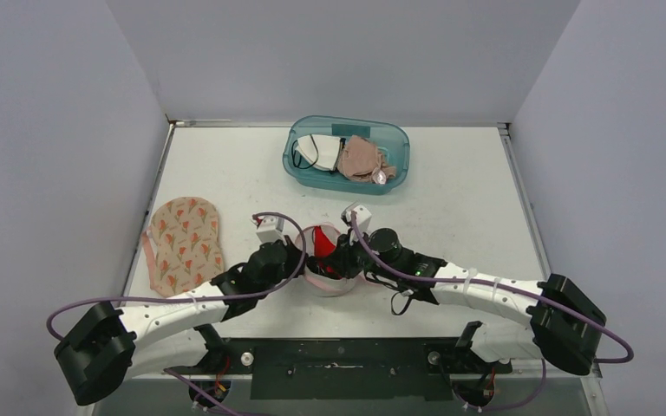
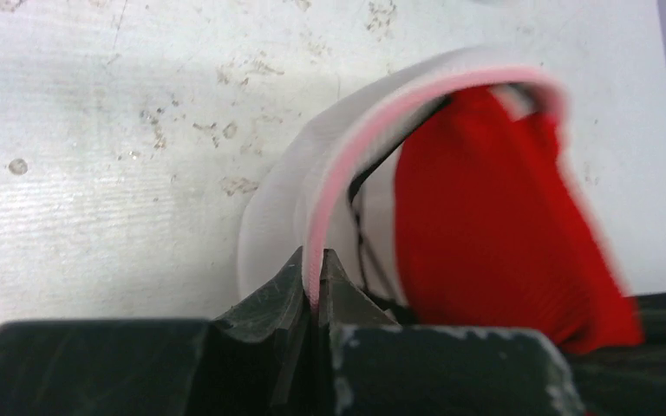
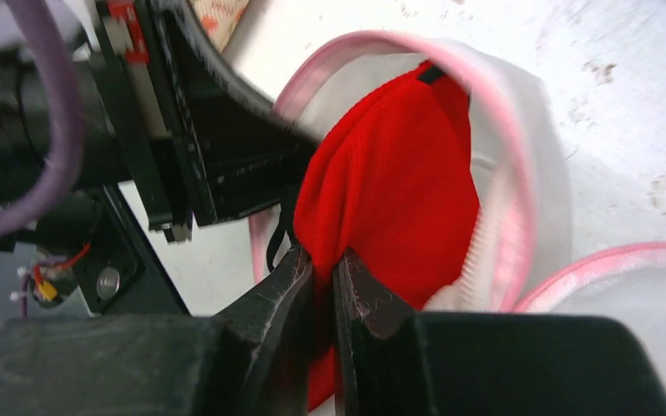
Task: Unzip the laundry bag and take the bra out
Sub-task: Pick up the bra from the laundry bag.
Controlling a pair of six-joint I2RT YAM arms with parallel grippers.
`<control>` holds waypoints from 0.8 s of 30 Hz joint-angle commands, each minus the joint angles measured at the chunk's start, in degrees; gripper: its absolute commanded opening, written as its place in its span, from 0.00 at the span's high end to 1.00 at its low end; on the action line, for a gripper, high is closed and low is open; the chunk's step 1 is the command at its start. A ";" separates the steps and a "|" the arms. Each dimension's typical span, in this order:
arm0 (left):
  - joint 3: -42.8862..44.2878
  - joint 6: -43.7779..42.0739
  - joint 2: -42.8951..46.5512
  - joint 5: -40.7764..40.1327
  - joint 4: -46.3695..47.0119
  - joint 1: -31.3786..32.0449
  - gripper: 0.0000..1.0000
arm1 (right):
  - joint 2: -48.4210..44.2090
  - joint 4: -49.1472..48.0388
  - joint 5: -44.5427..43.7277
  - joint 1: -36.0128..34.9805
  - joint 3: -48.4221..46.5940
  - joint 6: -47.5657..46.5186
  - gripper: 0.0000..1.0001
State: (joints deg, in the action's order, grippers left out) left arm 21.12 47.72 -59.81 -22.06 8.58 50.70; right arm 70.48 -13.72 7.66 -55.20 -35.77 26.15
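The white mesh laundry bag (image 1: 334, 282) with a pink zipper edge lies open at the table's near middle. The red bra (image 1: 324, 243) sticks up out of it. My left gripper (image 2: 316, 286) is shut on the bag's pink rim (image 2: 373, 113); the bra (image 2: 494, 225) shows to its right. My right gripper (image 3: 323, 269) is shut on a fold of the red bra (image 3: 390, 191), with the bag's rim (image 3: 512, 173) curving round behind. In the top view the left gripper (image 1: 299, 258) and the right gripper (image 1: 344, 256) flank the bag.
A teal bin (image 1: 347, 154) with white and beige garments stands at the back middle. A floral-print fabric piece (image 1: 186, 244) lies at the left. The left arm's black housing (image 3: 208, 130) sits close beside the bag in the right wrist view.
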 commanded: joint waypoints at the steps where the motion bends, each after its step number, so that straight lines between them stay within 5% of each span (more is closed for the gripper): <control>1: 5.12 -2.77 -1.56 0.76 1.03 -0.90 1.00 | 1.88 -3.53 7.14 0.09 0.48 -2.62 0.95; 20: -0.38 -0.32 -6.69 6.05 9.46 -3.10 1.00 | -5.10 -3.75 -2.10 0.62 5.64 -3.79 0.95; 24: -0.96 -0.52 -7.18 10.03 13.30 -2.74 1.00 | -4.46 -4.42 -2.00 0.62 6.39 -2.45 0.84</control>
State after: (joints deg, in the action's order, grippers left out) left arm 20.21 46.89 -67.37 -16.05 14.02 47.90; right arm 65.73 -14.13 7.18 -55.05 -29.89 22.92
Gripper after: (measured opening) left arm 0.008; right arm 0.116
